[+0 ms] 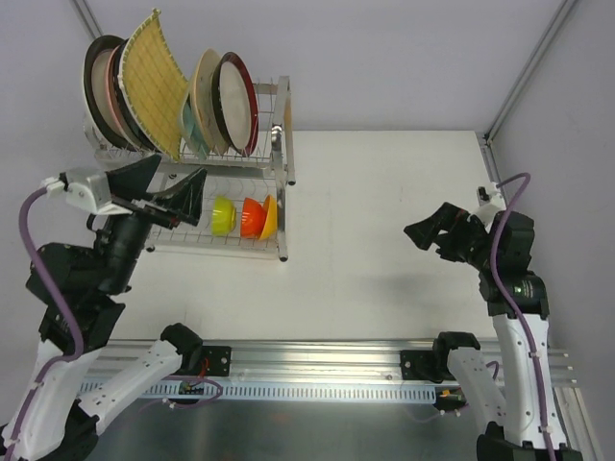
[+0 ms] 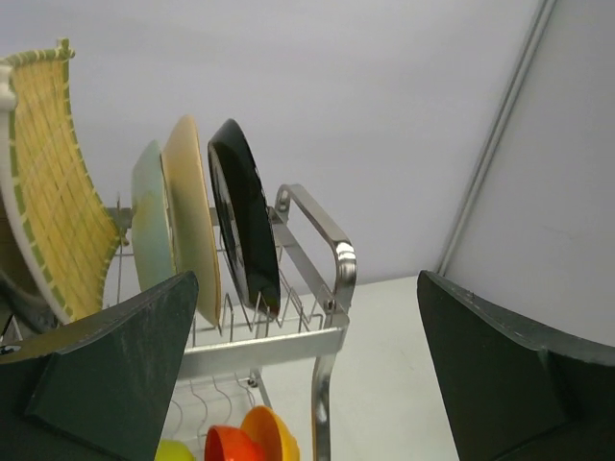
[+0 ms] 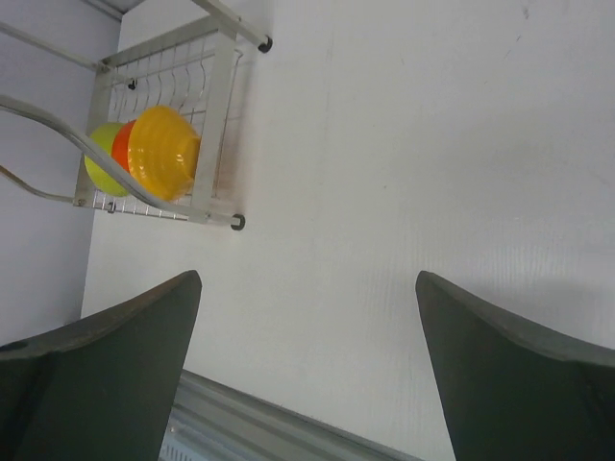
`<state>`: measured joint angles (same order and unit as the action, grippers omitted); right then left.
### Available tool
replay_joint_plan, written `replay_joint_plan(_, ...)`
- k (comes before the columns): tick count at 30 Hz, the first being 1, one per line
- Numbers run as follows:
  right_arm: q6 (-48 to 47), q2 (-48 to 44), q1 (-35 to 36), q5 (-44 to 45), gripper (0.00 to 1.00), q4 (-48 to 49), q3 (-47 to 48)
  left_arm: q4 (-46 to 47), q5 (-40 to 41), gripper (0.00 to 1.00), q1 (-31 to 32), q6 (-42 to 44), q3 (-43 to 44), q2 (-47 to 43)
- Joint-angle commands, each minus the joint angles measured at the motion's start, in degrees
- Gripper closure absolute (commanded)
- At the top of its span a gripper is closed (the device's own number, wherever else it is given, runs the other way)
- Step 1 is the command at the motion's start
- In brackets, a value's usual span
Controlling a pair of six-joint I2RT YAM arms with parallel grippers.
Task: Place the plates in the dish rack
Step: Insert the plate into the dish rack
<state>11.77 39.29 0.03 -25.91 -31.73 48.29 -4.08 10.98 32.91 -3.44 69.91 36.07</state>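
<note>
The white worktop point(image 1: 384, 211) fills the middle of the frame. The dish rack point(image 1: 288, 154) stands at upper left, with the plates point(image 1: 159, 82) upright in its top tier and three small bowls point(image 1: 252, 217) below. The left hand point(image 1: 165, 192), in front of the rack's top tier, gapes wide and empty. The right hand point(image 1: 437, 230), at mid right, does likewise.

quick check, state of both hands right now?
Left hand: open, holding nothing, next to the dish rack.
Right hand: open, holding nothing.
</note>
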Motion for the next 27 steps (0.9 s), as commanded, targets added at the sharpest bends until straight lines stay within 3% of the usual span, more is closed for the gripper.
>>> replay_joint_plan(1,-4.81,-3.42,-0.12,5.77,0.0,-8.33,7.15,-6.02,-1.5,0.01,-0.3,-4.29,-3.89,-6.78)
replay_joint_plan(9,-11.41,-10.89,4.18,19.04,0.01,-14.94,13.58,-21.49,6.41,0.01,-0.21,-5.26,-11.28,-21.56)
replay_joint_plan(16,-14.05,-20.81,7.08,25.12,0.0,-13.01,7.97,-32.12,13.53,0.01,-0.3,-4.82,-14.89,-34.38)
replay_joint_plan(22,-15.11,-28.46,8.49,25.56,0.01,-11.08,3.04,-35.03,20.21,0.01,-0.3,-6.93,-19.89,-44.32)
replay_joint_plan(27,-16.16,-32.6,9.81,31.36,0.0,-10.55,0.31,-39.6,23.29,0.01,-0.21,-10.0,-20.6,-45.21)
